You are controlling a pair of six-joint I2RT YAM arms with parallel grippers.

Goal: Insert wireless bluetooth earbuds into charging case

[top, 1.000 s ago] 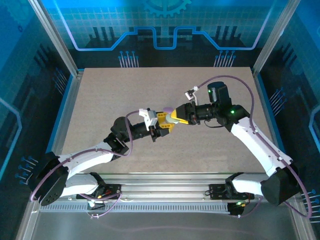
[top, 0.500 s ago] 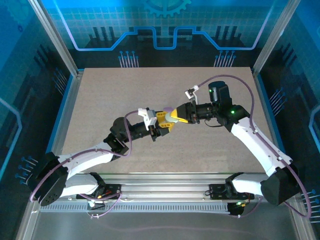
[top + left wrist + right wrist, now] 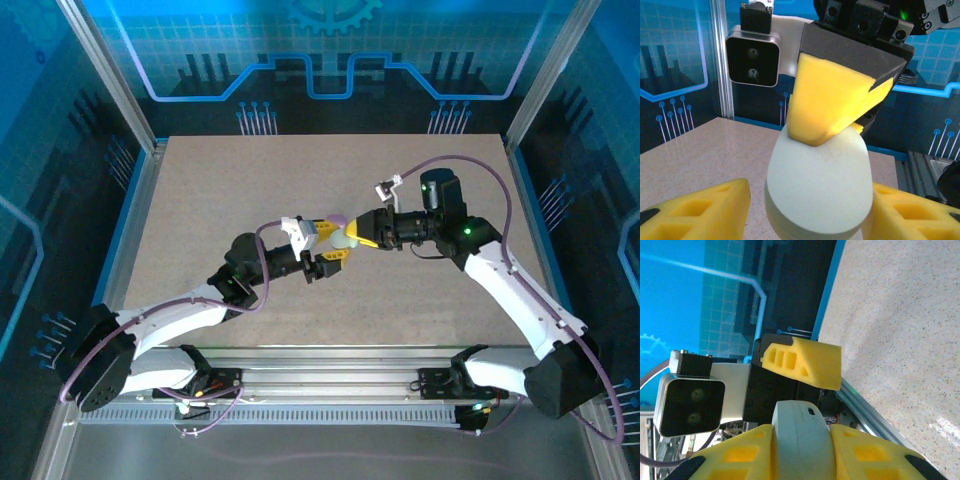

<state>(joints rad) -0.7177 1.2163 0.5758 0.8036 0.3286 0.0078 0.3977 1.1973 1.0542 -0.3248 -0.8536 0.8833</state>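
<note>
**Two grippers meet at one charging case above the desk**

Nearest the arm bases, the left gripper (image 3: 809, 192) reaches in from the near-left side of the charging case (image 3: 817, 175). Its jaws stand apart, one to each side of the case's lower half. One yellow finger (image 3: 700, 210) has a narrow gap between it and the case. The other sits right against the case, though I cannot tell whether it presses on it.

The case is a pale, greenish-white oval pebble. It is raised off the desk (image 3: 220, 200), over the middle of the surface and between the two grippers.

Beyond the case, on its right, the right gripper (image 3: 801, 432) has come in from the far-right side. Its jaws are clamped on the upper part of the case, with a yellow pad flat against each broad face. The case's seam and a small dark mark show between the pads in the right wrist view.

Just past the case, touching or nearly touching its far edge in the top view, is a purplish nub (image 3: 338, 220). It is too small to make out in any detail.
</note>
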